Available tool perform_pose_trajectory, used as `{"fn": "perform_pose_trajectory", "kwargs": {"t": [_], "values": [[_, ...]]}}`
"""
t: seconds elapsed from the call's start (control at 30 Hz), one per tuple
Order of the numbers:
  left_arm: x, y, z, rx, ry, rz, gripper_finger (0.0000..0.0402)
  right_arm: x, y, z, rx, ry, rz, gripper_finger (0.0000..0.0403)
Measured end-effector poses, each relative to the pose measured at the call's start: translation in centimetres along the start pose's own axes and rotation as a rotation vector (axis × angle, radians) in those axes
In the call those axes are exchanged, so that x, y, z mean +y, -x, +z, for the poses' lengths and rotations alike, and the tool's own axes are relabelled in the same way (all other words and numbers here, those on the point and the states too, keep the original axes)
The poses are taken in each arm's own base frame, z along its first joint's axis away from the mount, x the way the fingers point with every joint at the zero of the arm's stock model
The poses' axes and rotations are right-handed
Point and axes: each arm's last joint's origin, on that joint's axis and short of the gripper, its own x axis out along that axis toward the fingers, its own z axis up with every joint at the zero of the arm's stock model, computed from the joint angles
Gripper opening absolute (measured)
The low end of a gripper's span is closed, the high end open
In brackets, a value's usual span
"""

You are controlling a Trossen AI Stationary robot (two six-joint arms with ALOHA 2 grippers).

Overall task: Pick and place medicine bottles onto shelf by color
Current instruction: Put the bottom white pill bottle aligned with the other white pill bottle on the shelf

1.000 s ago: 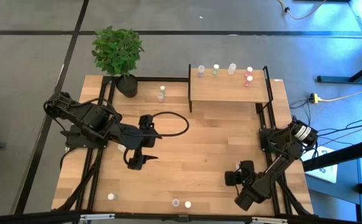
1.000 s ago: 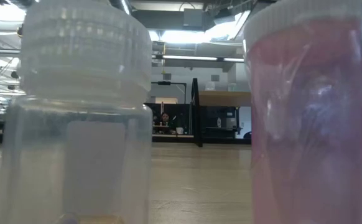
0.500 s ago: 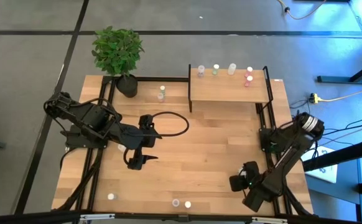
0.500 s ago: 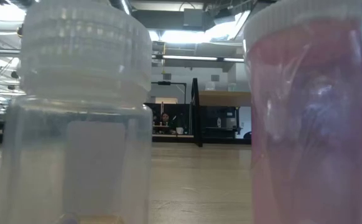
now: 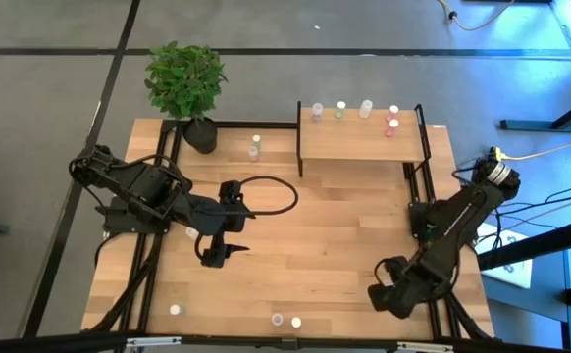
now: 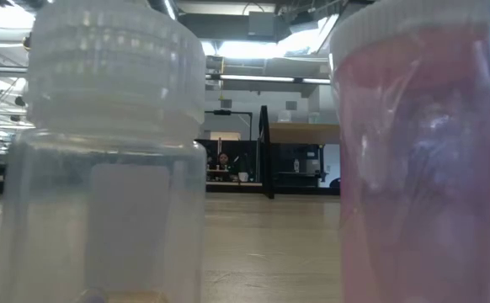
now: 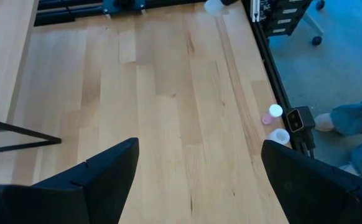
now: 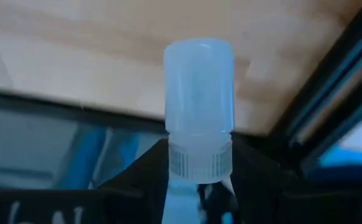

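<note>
My right gripper point(image 5: 384, 292) is over the table's near right corner, shut on a small translucent bottle point(image 8: 198, 87). My left gripper point(image 5: 233, 250) hangs open and empty over the table's middle left, with bare wood between its fingers point(image 7: 199, 146). The shelf point(image 5: 364, 145) stands at the far right with several bottles along its far edge point(image 5: 340, 109). Two bottles point(image 5: 255, 147) stand left of the shelf. Three more stand at the near edge point(image 5: 176, 310), point(image 5: 278, 320), point(image 5: 296, 321). Two of these fill the low view: a white-capped one point(image 6: 102, 168) and a pink one point(image 6: 422, 168). My right gripper pinches the bottle's ribbed cap end point(image 8: 199, 158) between its two fingers. The bottle's body point(image 8: 198, 74) sticks out forward past the fingertips, in line with the fingers. It appears clear of the table.
A potted plant point(image 5: 187, 83) stands at the far left corner. A black cable loop point(image 5: 271, 194) lies near my left arm. Black frame rails point(image 5: 418, 186) run along the table's sides. A person's legs and shoe point(image 7: 355, 118) show beyond the near edge.
My right gripper has gone a little toward the table's near and right edges with the bottle, while that arm's elbow has swung out toward the right and far side. My left arm has kept still.
</note>
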Motion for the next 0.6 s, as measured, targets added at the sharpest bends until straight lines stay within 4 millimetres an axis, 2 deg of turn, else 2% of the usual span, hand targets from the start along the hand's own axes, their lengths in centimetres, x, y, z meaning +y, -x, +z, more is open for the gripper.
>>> {"fn": "perform_pose_trajectory", "kwargs": {"t": [0.17,0.33,0.6], "values": [[0.0,0.0,0.0,0.0,0.0,0.0,0.0334,1.3,0.7,0.8,0.191,0.08,-0.048,0.0152],[0.0,0.0,0.0,0.0,0.0,0.0,0.0334,2.3,1.1,2.3,0.313,0.067,-0.091,0.0153],[0.0,0.0,0.0,0.0,0.0,0.0,0.0334,4.3,-2.9,5.4,0.401,0.116,-0.071,0.0153]]}}
